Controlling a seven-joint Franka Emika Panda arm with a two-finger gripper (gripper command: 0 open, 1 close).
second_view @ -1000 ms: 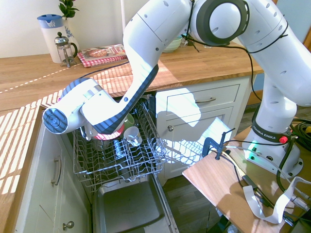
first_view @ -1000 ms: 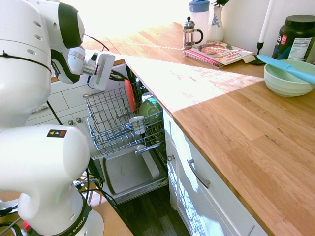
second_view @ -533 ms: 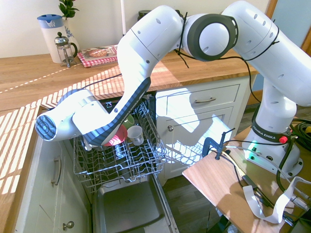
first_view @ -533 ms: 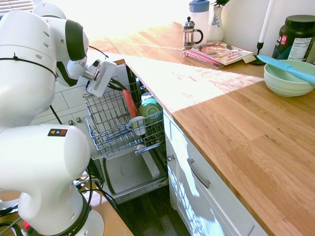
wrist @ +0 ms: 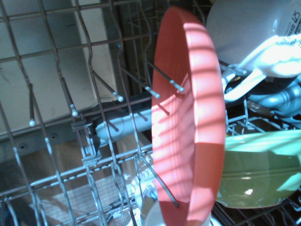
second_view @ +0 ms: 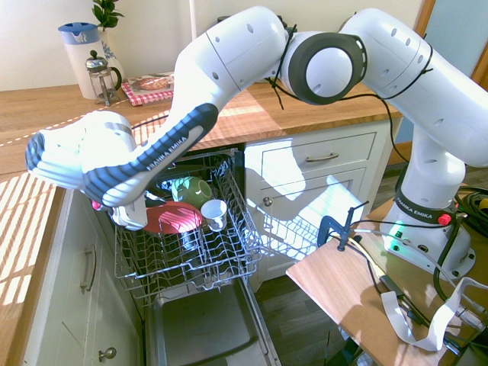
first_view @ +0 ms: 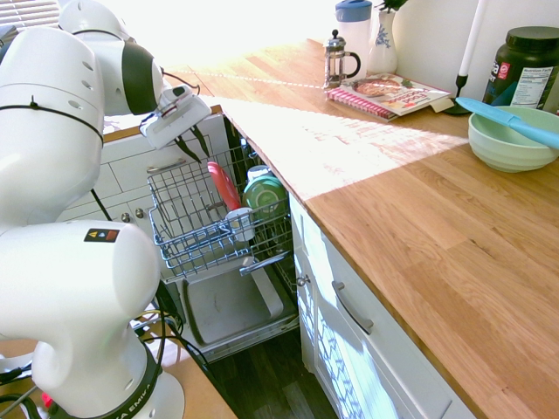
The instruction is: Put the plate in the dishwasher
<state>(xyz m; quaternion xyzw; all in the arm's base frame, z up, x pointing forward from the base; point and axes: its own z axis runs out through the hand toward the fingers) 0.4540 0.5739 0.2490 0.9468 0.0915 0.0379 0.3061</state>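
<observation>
- lifted clear since the earlier frame, the tool has its fingers parted and empty; the plate, formerly between them, leans further over.
- nearest the tool: the plate stands tilted in the wire rack of the dishwasher. shallow seating among the prongs could let it tip or slide.
- farther along: the mug and green bowl crowd it; a nudge could knock them together.
- beyond: the worktop overhangs the rack's side; a sideways retreat might catch its edge.
</observation>
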